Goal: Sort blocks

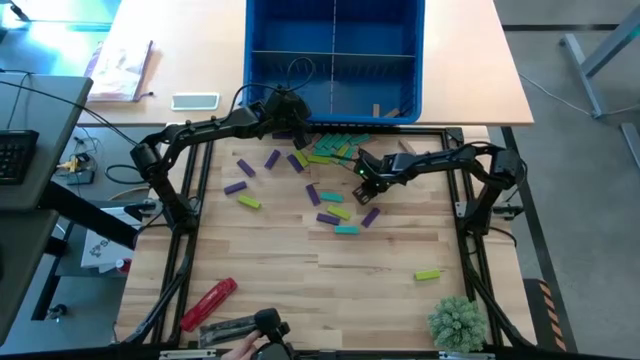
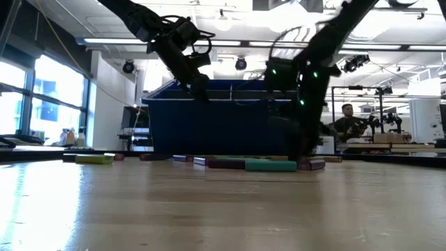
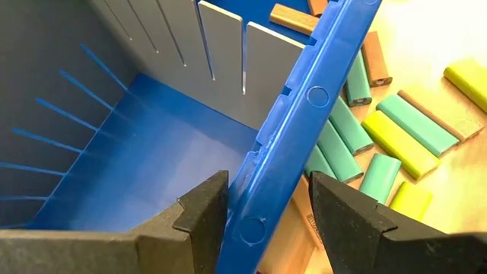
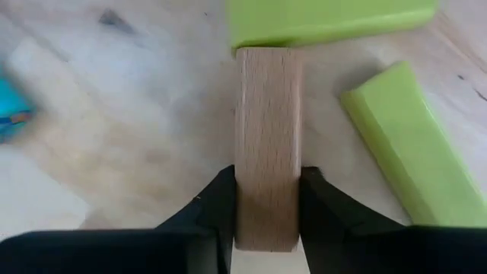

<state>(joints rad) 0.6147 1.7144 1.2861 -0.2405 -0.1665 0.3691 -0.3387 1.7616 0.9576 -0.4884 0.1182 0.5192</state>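
The high view looks straight down on the whole tabletop [image 1: 300, 270]. The low view sits at tabletop height, facing level toward the blue bin [image 2: 209, 122]. The left wrist view hangs close over that bin's rim [image 3: 304, 114]. The right wrist view looks down, very near, on a tan block [image 4: 266, 144].

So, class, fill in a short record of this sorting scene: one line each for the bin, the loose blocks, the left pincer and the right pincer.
bin: blue divided bin at the table's far edge, tan blocks in one compartment
loose blocks: purple, lime, teal bars scattered on the wooden table
left pincer: left pincer open, astride the bin's front wall
right pincer: right pincer closed on a tan wooden block lying beside lime blocks
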